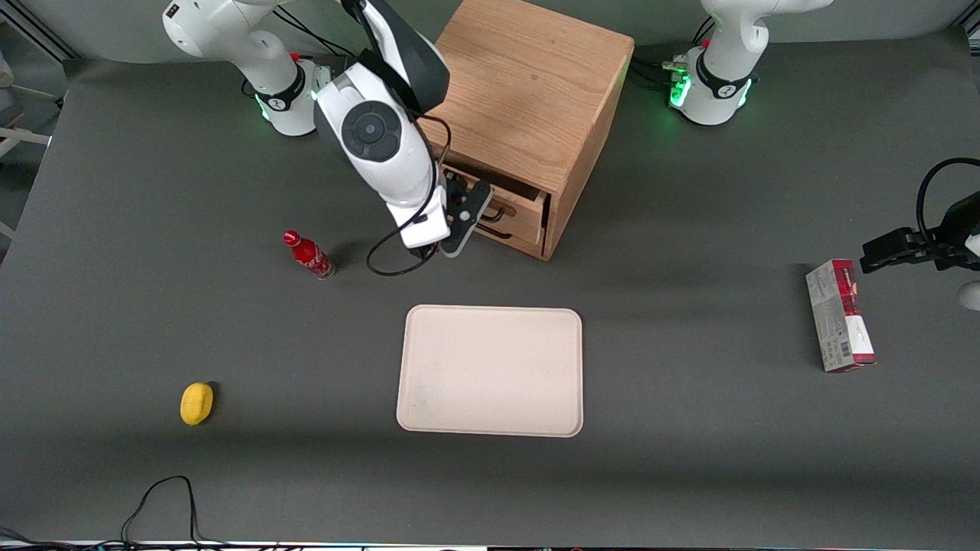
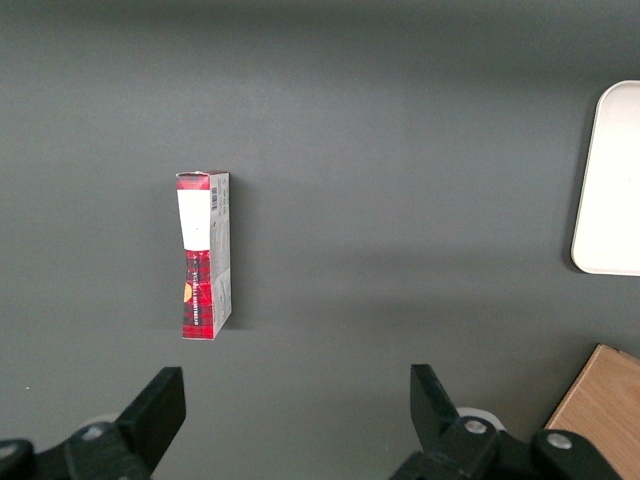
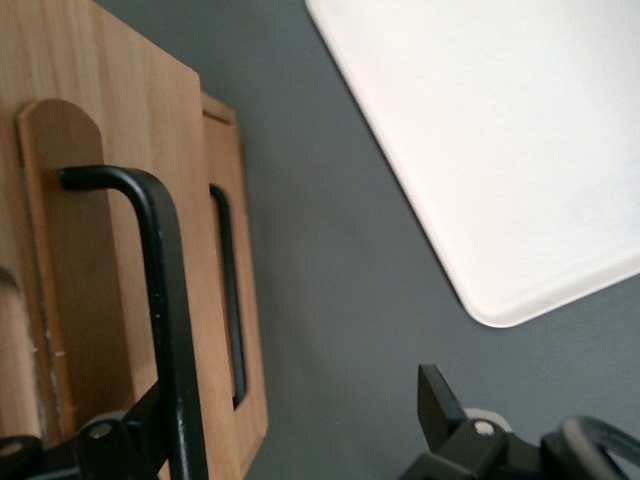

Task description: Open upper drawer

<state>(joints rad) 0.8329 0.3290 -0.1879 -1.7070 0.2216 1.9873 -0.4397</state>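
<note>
the grey matte table (image 1: 689,459) carries a boxy oak cabinet (image 1: 528,107). the white right arm (image 1: 383,145) slants down across the cabinet's front. a flat cream tray (image 1: 490,370) with rounded corners lies nearer the front camera. the upper drawer (image 1: 528,205) juts slightly out. the tool (image 1: 468,218) is spread wide, its fingers (image 3: 440,405) straddling the drawer's thin black handle (image 3: 165,300).

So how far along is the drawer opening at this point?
Partly done: the upper drawer already sticks out a little from the cabinet, past the lower drawer. In hand: the hand is right at its front, with the black handle running beside one of its fingers. Left: pulling it out much more; little of the interior shows yet.
</note>
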